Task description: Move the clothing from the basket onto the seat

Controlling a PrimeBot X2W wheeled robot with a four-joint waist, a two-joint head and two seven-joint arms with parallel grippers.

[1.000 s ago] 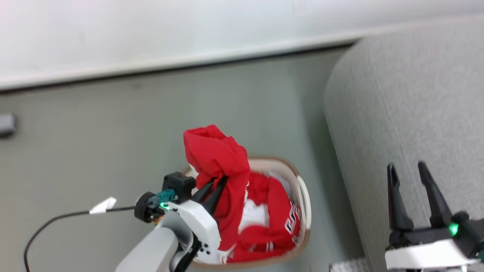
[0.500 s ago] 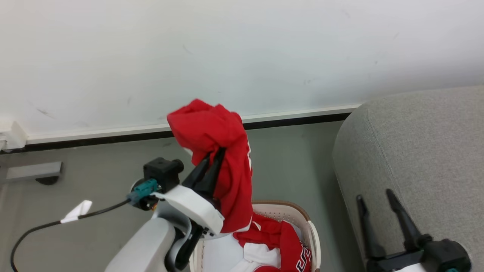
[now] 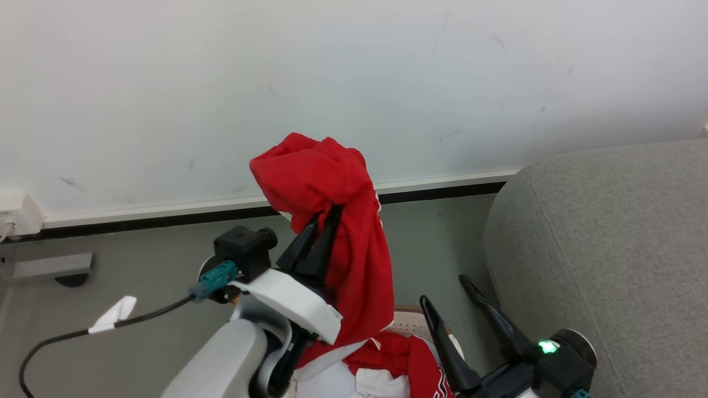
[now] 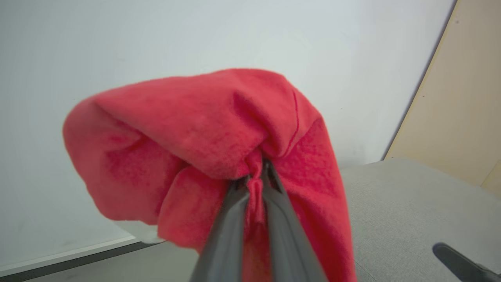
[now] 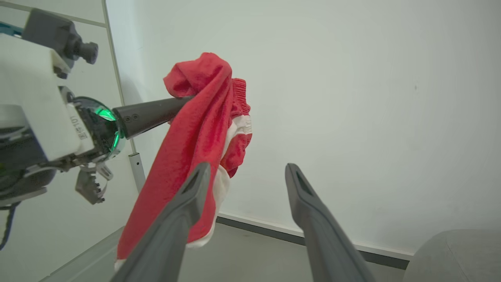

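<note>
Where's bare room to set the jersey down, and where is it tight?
Free: the seat, bordered by wall and right gripper; floor strip between baseboard and basket. Crowded: the basket, under the hanging jersey, left gripper shut on it.

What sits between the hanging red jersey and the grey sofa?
The right gripper, jaws open, stands over grey floor between jersey and sofa, seen in the head view.

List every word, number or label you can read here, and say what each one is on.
"101": sideways on a small white sticker on the left gripper's wrist; the marks beside it are too blurred to read.
Black-and-white block lettering on the clothing, at the head view's bottom edge: cut off, unreadable.
</note>
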